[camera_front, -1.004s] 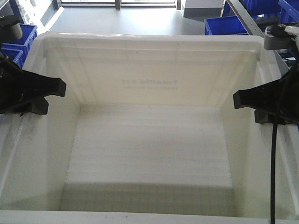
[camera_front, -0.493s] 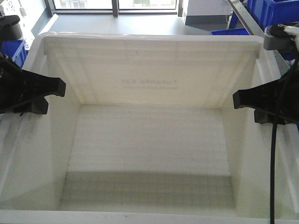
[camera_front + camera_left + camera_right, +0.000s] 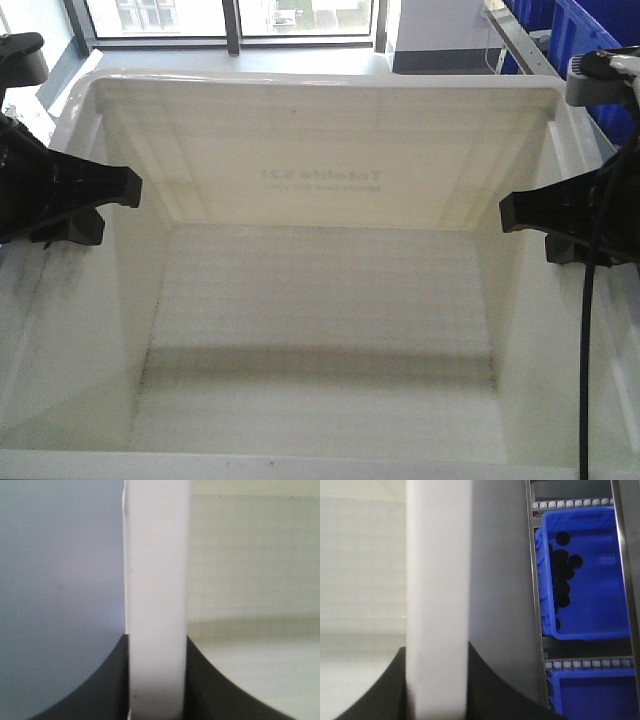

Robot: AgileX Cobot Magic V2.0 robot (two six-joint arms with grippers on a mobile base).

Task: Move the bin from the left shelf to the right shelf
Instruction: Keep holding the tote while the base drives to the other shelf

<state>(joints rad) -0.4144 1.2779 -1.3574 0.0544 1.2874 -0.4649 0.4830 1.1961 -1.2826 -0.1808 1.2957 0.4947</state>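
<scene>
Exterior front-facing view: the bin (image 3: 320, 180) fills the frame, empty, carried between the two arms. It is not yet on the right shelf (image 3: 536, 605), whose roller lanes show just beside it.

Left gripper (image 3: 156, 639) is clamped on the bin's left rim, one finger inside the wall and one outside. Right gripper (image 3: 437, 649) pinches the right rim likewise. Both arms reach inward from the sides, roughly level with each other.

Risks, judged:
- The hold is a rim pinch only, so uneven arm travel could tilt the tote or let the smooth plastic slip.
- The lanes seen from the right wrist carry blue bins (image 3: 585, 575). Swinging over there could strike them or the shelf.
</scene>
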